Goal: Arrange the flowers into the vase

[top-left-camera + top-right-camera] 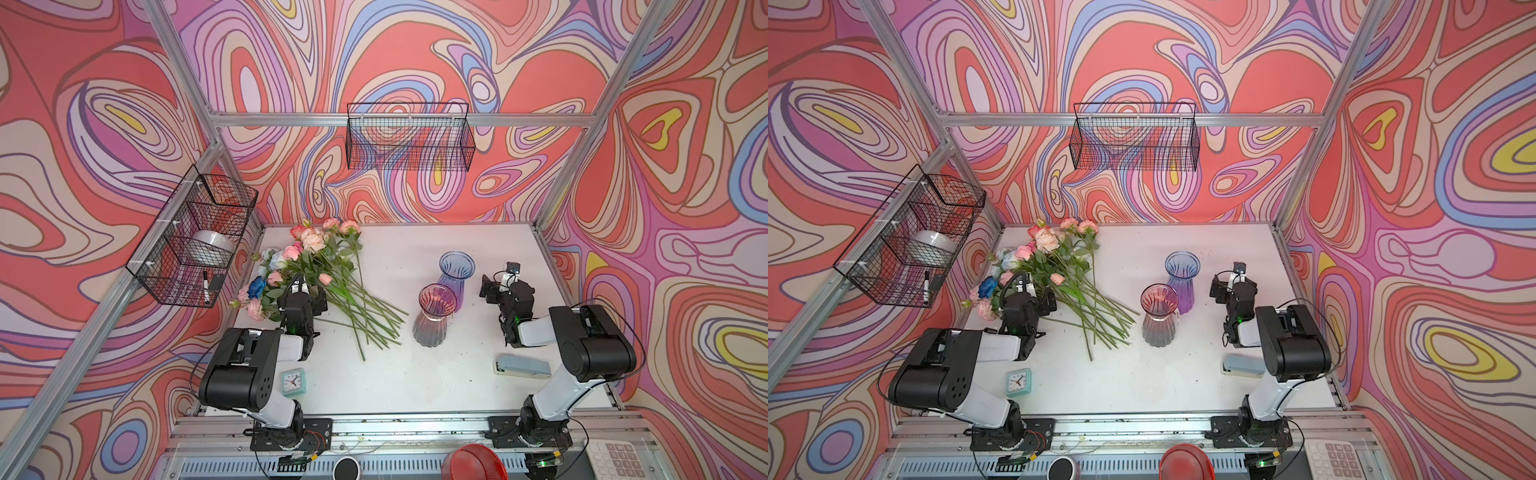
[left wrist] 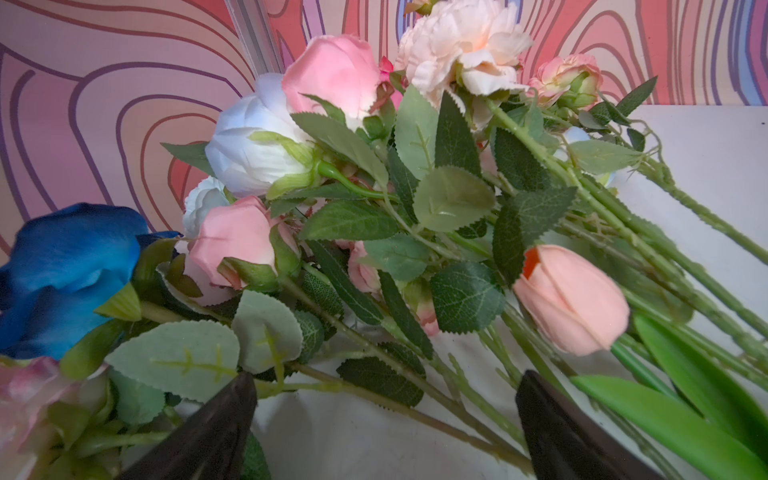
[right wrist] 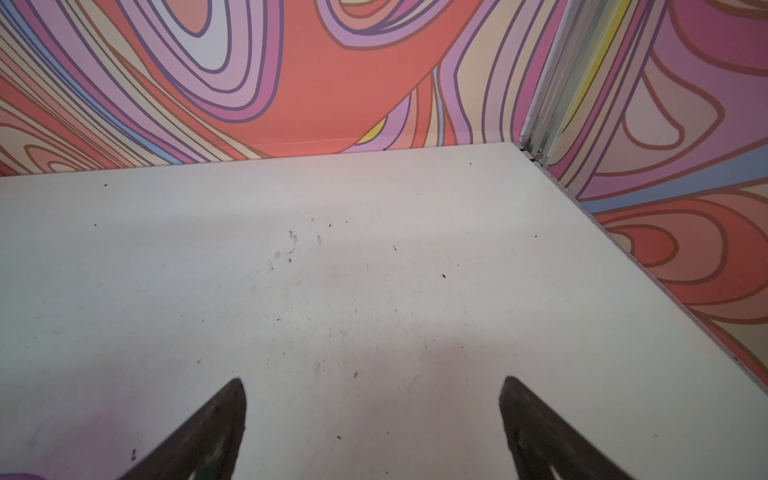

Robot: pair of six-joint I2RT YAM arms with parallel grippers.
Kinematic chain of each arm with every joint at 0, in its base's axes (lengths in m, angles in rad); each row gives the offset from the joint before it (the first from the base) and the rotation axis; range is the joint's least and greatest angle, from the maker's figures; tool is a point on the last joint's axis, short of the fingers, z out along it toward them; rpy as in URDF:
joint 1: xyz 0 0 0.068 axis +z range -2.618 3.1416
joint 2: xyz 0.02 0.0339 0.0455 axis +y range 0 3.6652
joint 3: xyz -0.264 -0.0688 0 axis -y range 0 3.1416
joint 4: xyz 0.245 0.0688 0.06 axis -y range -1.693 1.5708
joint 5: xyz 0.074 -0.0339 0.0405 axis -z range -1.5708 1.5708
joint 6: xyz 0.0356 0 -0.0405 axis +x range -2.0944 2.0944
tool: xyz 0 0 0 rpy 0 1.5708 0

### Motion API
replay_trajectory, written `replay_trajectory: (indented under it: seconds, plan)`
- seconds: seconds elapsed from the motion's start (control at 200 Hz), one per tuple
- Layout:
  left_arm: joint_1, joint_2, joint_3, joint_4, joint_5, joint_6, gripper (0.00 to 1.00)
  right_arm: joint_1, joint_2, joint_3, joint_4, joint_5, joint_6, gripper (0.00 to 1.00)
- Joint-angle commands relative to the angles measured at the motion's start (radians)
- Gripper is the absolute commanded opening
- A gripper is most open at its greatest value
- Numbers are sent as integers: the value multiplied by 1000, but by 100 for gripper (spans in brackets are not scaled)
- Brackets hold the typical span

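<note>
The flowers [image 1: 316,249] lie in a loose heap at the back left of the white table [image 1: 415,386], blooms toward the wall and green stems fanning toward the middle. Among them are a deep blue rose [image 2: 70,270] and a peach tulip [image 2: 573,299]. My left gripper [image 2: 384,380] is open low over the heap, its jaws on either side of a thin stem [image 2: 410,412] without closing on it. Mid-table stand two ribbed glass vases, a pink-grey vase [image 1: 434,316] in front and a blue-purple vase [image 1: 456,278] behind. Right of them my right gripper [image 1: 492,286] hangs open over bare table, holding nothing.
A mint alarm clock [image 1: 293,381] sits near the left arm's base and a grey stapler [image 1: 521,366] near the right arm. Wire baskets hang on the back wall [image 1: 409,137] and the left wall [image 1: 195,237]. A calculator [image 1: 615,457] lies off the front right.
</note>
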Motion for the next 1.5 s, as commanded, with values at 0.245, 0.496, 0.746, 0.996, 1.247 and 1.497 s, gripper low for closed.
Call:
replay_trajectory:
  seconds: [0.245,0.496,0.746,0.996,1.247,1.497]
  plan:
    - [8,0,1,22,4,17,100,-6,-4,0,-5,-7,-7,98]
    - [8,0,1,22,3,17,100,-6,-3,3,-7,-9,-7,98]
    - [8,-4,1,24,-8,16,100,-25,-10,2,-14,-46,14,98]
    - [8,-137,42,-165,-60,-9,100,-26,-160,89,-290,115,62,98]
    - [8,-320,229,-534,-171,-181,100,-26,-287,152,-478,363,263,98]
    - [8,-448,388,-876,-86,-775,100,-43,-331,357,-999,302,614,98]
